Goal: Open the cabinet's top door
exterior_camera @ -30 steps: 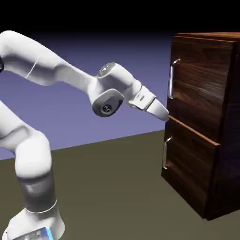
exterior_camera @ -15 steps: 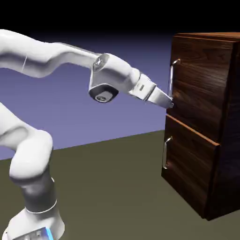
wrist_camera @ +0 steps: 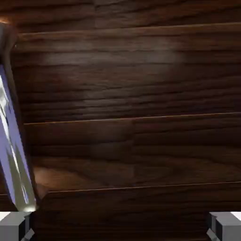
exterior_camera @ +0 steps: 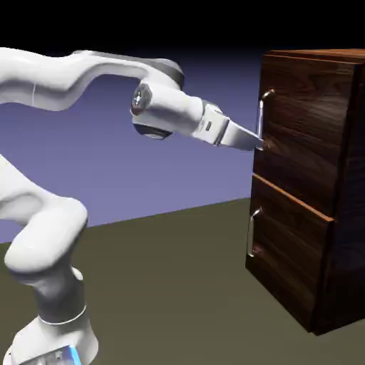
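The cabinet is a tall dark wood-grain box at the exterior view's right. Its top door looks shut and carries a vertical silver handle. My gripper is at the handle's lower end, close against the door. In the hand view the top door fills the picture, and the handle runs down the left edge, just above the left fingertip. My gripper is open, the tips far apart with only wood between them.
The lower panel with its own silver handle sits just under my hand. The arm stretches in from the exterior view's left, above the dull olive floor.
My hand has risen from the seam between the two panels to the lower end of the top handle and levelled out. The jaws have stayed open.
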